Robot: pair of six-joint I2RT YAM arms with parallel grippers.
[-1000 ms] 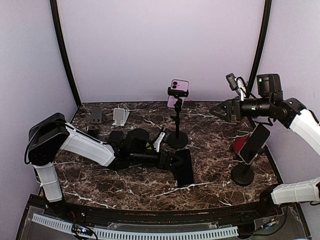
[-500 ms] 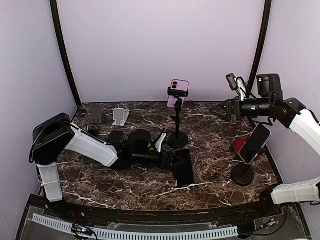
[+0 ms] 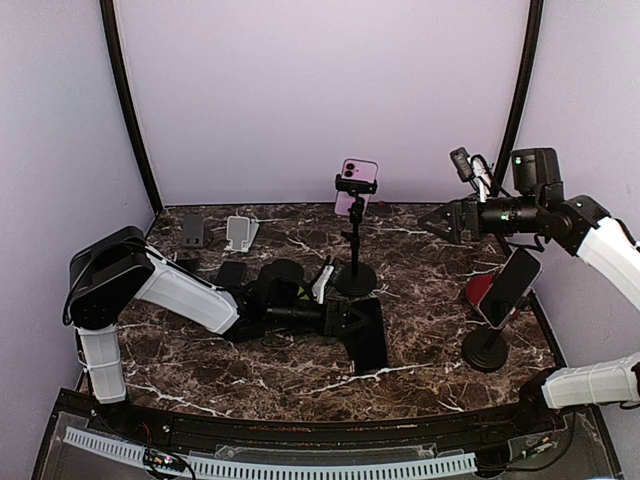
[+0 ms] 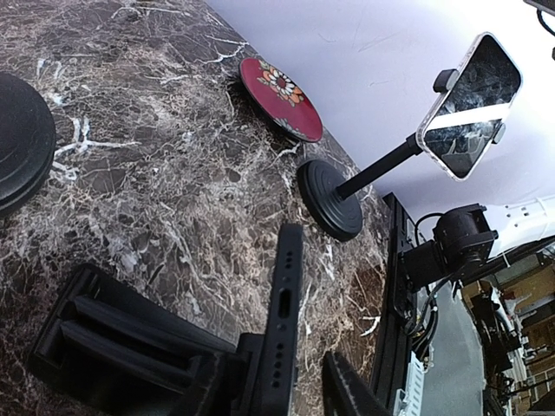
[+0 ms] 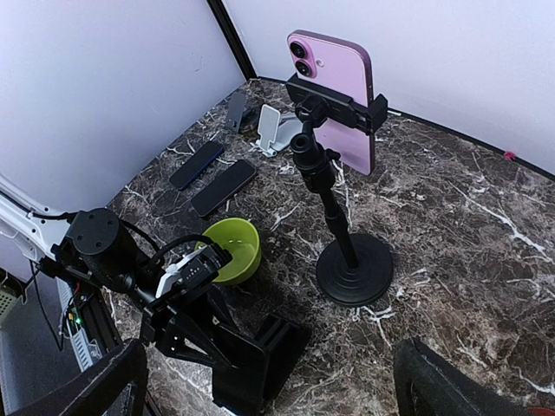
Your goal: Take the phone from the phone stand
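A black phone (image 4: 284, 312) stands on edge in a low black stand (image 4: 113, 347) at the table's middle. It also shows in the top view (image 3: 370, 335). My left gripper (image 4: 286, 374) is low over the table (image 3: 345, 318), jaws open around the phone's bottom edge. The left finger is against it and the right finger (image 4: 347, 390) is apart from it. A pink phone (image 3: 356, 185) is clamped on a tall stand (image 3: 355, 278) at the back middle. My right gripper (image 3: 440, 222) hangs high at the right, open and empty, facing the pink phone (image 5: 342, 100).
Another phone (image 3: 507, 285) sits on a tilted stand with a round base (image 3: 485, 350) at the right, beside a red patterned disc (image 3: 480, 290). A green bowl (image 5: 230, 250) lies by my left arm. Two small stands (image 3: 238, 232) and flat phones (image 5: 224, 186) lie at the back left.
My left arm's upper part has shifted slightly up and right. The black phone, the stands and my right arm have not visibly moved.
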